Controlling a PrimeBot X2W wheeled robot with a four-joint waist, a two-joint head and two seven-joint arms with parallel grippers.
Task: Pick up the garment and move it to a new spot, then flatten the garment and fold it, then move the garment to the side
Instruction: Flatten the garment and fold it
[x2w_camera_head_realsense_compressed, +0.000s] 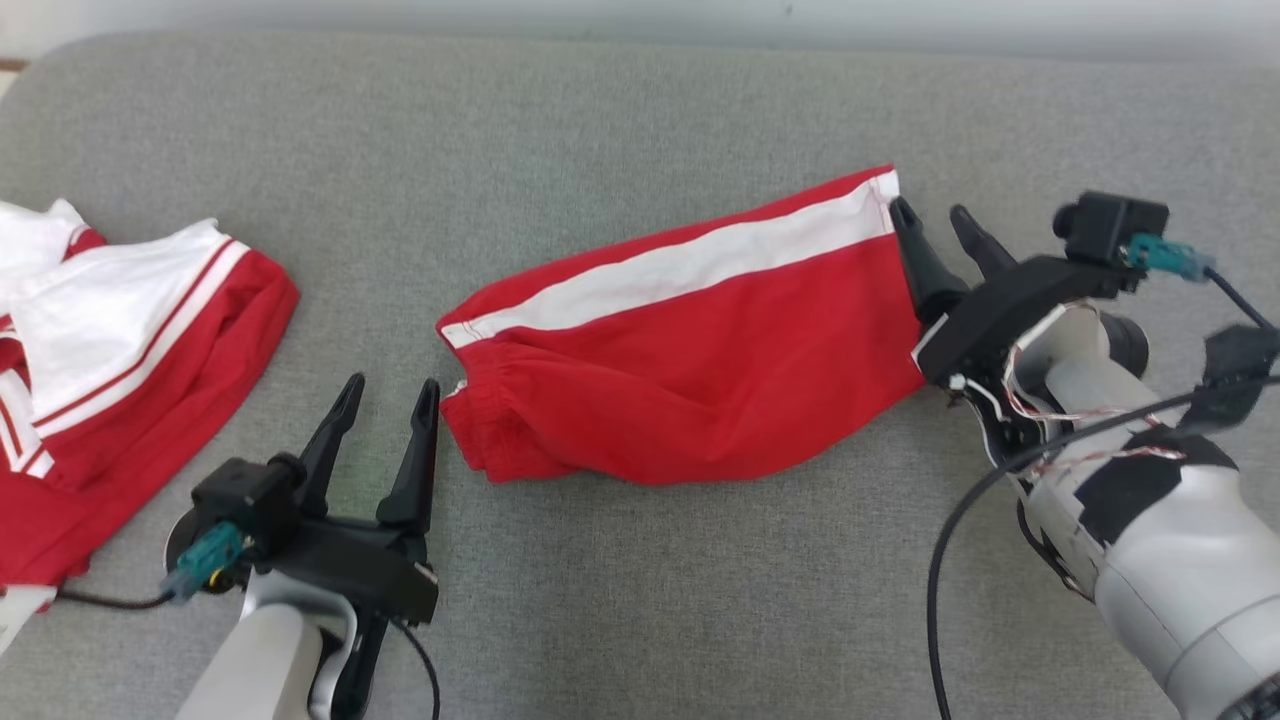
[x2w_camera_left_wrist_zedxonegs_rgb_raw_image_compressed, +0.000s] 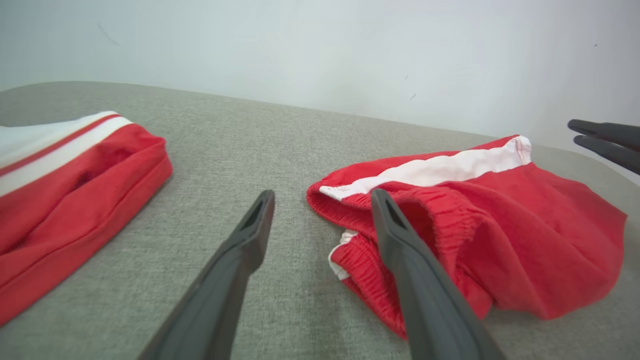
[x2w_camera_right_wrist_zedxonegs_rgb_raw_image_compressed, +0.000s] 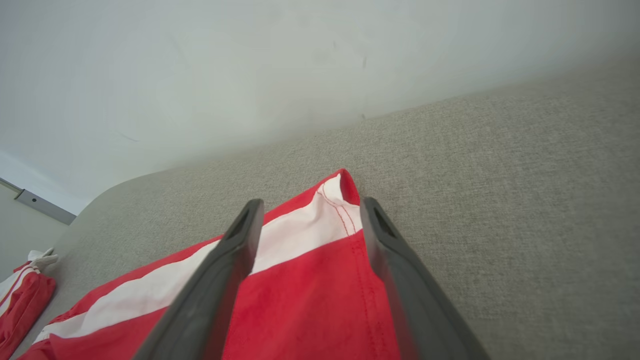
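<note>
- Grey woven upholstery (x2w_camera_head_realsense_compressed: 640, 110) runs under everything, with a pale wall (x2w_camera_left_wrist_zedxonegs_rgb_raw_image_compressed: 320, 45) rising behind it.
- Left gripper (x2w_camera_head_realsense_compressed: 393, 385): its two dark fingers are spread wide and hold nothing — only bare upholstery shows in the gap.
- Red garment (x2w_camera_head_realsense_compressed: 690, 350) with a white side stripe lies stretched across the upholstery. Its gathered elastic waistband end is just beside the left gripper's right-hand finger.
- Right gripper (x2w_camera_head_realsense_compressed: 931, 210): it sits at the garment's far hem end, fingers apart and clamped on nothing. In its wrist view the striped hem corner lies in the gap between the fingers; in the head view the nearer finger is right against the hem edge.
- Second red-and-white garment (x2w_camera_head_realsense_compressed: 120, 340) lies crumpled well off to the left gripper's left, apart from the first.
</note>
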